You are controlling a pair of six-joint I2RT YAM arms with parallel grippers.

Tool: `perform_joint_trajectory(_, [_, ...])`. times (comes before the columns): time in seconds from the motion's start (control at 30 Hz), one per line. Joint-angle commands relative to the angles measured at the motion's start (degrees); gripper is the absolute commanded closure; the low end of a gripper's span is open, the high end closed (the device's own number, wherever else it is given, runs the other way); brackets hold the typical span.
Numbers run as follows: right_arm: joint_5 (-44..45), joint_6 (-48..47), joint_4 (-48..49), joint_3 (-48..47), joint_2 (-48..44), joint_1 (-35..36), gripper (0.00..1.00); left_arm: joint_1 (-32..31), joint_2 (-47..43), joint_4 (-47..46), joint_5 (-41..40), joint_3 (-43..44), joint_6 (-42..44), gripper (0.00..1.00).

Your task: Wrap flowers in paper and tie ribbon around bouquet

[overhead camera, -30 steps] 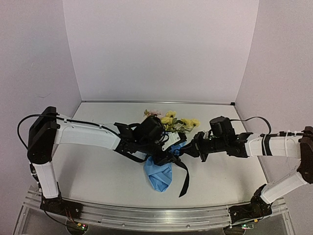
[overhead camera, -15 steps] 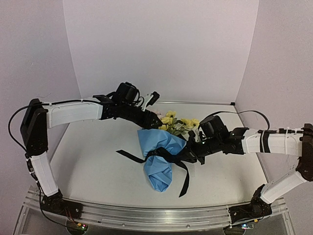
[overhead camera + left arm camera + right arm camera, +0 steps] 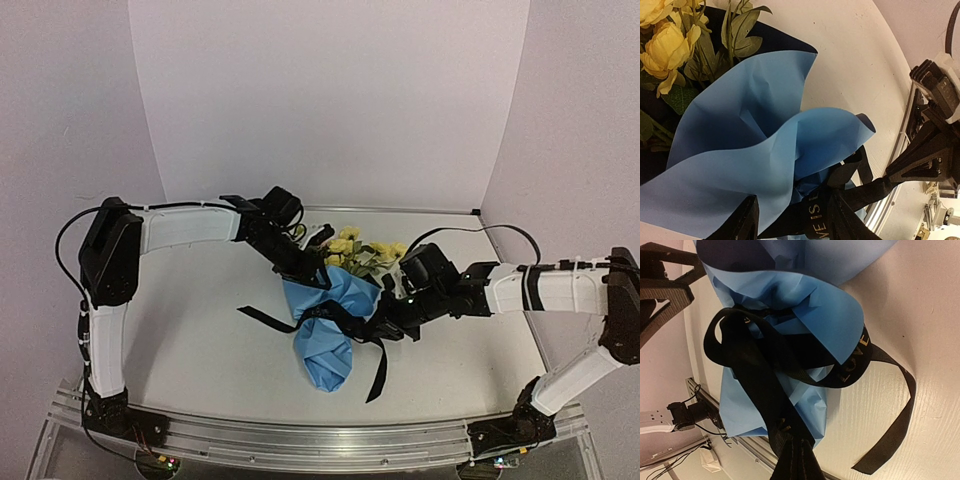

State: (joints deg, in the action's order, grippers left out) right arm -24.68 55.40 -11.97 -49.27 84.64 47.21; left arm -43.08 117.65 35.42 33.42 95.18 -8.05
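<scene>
Tabletop [image 3: 190, 340] carries the bouquet [image 3: 325, 345] centrally, well apart from both side edges.

The left arm [image 3: 190, 228] reaches in from the frame's left edge, and the left gripper [image 3: 312, 273] tips down at centre, fingers [image 3: 746, 221] apart. The right arm [image 3: 545, 290] stretches low from the right, with the right gripper [image 3: 388, 327] pinched tight on the ribbon [image 3: 785, 410].
</scene>
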Motion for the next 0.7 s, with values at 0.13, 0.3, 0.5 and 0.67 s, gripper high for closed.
perform_joint_trajectory(0.13, [0.8, -1.8, -0.8, -3.6, 0.9, 1.1, 1.0, -1.9, 2.0, 6.3, 2.6, 5.8, 3.7, 0.5])
perform_joint_trajectory(0.3, [2.8, -2.7, -3.7, -4.9, 0.0, 1.4, 1.0, -2.8, 2.5, 7.9, 1.4, 6.6, 4.3, 0.54])
perform_joint_trajectory(0.5, [4.9, -2.7, -5.0, -5.6, -3.0, 1.4, 1.0, -3.7, 3.4, 9.3, -0.7, 7.8, 4.6, 0.6])
perform_joint_trajectory(0.67, [5.4, -2.4, -5.5, -7.3, -4.2, 1.4, 1.0, -3.9, 3.0, 8.5, -0.9, 7.6, 4.3, 0.7])
